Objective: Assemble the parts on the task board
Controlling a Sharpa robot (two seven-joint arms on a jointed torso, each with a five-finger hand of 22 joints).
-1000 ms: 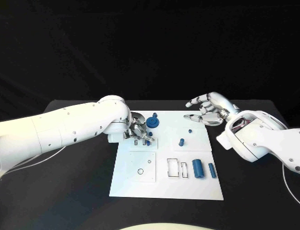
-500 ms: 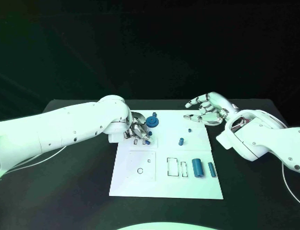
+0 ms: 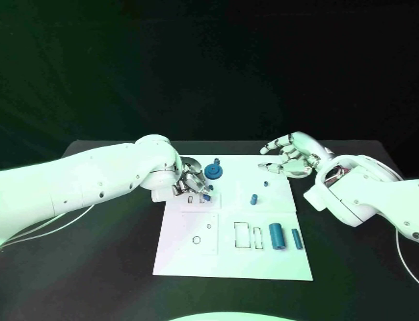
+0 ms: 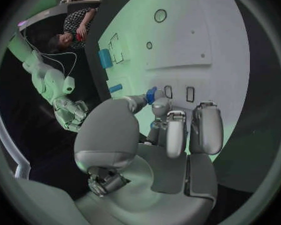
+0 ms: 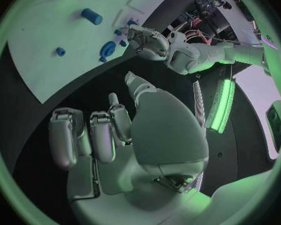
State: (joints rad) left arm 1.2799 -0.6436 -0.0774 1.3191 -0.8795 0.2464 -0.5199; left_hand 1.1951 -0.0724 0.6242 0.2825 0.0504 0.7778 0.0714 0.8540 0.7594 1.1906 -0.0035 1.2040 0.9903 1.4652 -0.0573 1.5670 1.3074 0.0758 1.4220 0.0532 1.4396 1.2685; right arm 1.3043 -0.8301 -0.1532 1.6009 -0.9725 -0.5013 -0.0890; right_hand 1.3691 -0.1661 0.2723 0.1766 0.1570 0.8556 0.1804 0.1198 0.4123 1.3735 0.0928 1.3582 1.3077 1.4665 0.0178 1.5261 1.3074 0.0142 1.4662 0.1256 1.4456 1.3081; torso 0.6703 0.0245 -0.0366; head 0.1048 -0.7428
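on white task board (image 3: pixel 230 257), far-left corner: left hand (image 3: pixel 192 182) pinches small blue part (image 4: pixel 152 94) at fingertips. round blue part (image 3: pixel 215 172) just beside. right hand (image 3: pixel 291 155) released, fingers curled loosely apart, over board's far-right edge. blue cylinders (image 3: pixel 276 235) near right edge.

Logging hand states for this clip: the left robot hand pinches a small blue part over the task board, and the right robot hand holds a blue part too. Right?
Not quite. The right robot hand holds nothing, as the right wrist view shows. The left robot hand does pinch a small blue part over the task board.
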